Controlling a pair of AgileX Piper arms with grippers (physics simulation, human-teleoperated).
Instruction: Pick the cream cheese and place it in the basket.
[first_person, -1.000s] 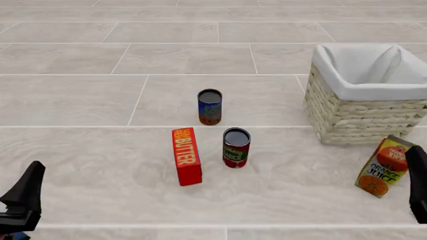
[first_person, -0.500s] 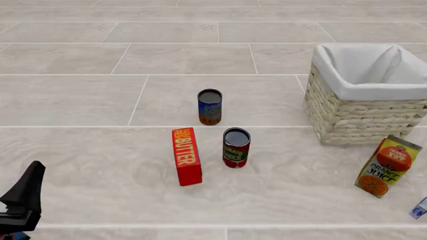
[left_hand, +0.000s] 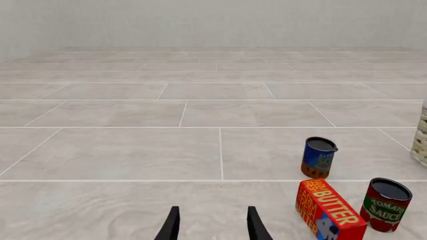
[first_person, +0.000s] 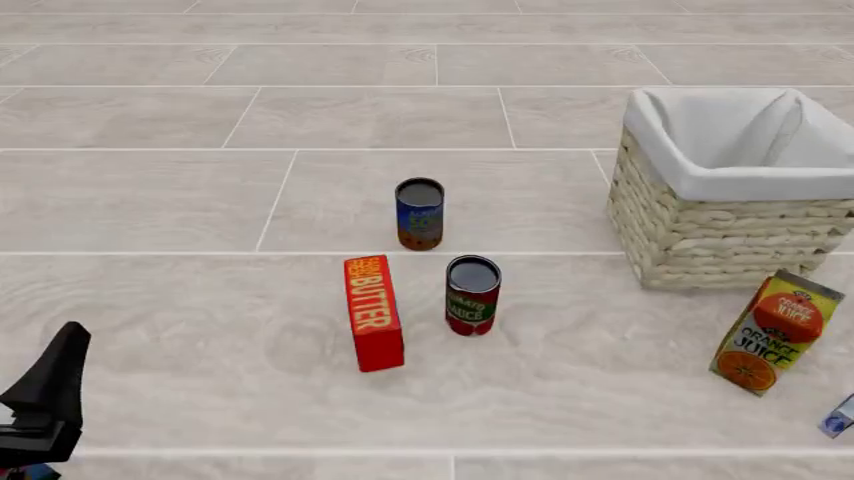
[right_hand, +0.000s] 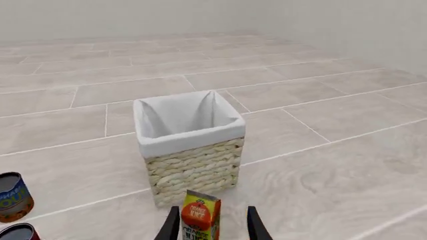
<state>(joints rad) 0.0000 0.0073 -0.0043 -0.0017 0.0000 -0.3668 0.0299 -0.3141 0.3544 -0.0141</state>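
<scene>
The cream cheese (first_person: 838, 415) is a small pale blue packet, cut off by the front view's right edge, near the juice carton. The basket (first_person: 731, 215) of cream wicker with a white lining stands at the right; it also shows in the right wrist view (right_hand: 193, 162). My right gripper (right_hand: 212, 226) is open and empty, pointing at the orange juice carton (right_hand: 199, 216) in front of the basket; it is out of the front view. My left gripper (left_hand: 212, 226) is open and empty, low at the front left (first_person: 51, 390).
A red BUTTER box (first_person: 372, 312), a tomato sauce can (first_person: 471, 295) and a blue can (first_person: 419, 213) stand mid-table. The orange juice carton (first_person: 777, 332) leans in front of the basket.
The right gripper, seen at the right edge of the front view one second ago, has left that view, uncovering the cream cheese. Nothing else has moved.
</scene>
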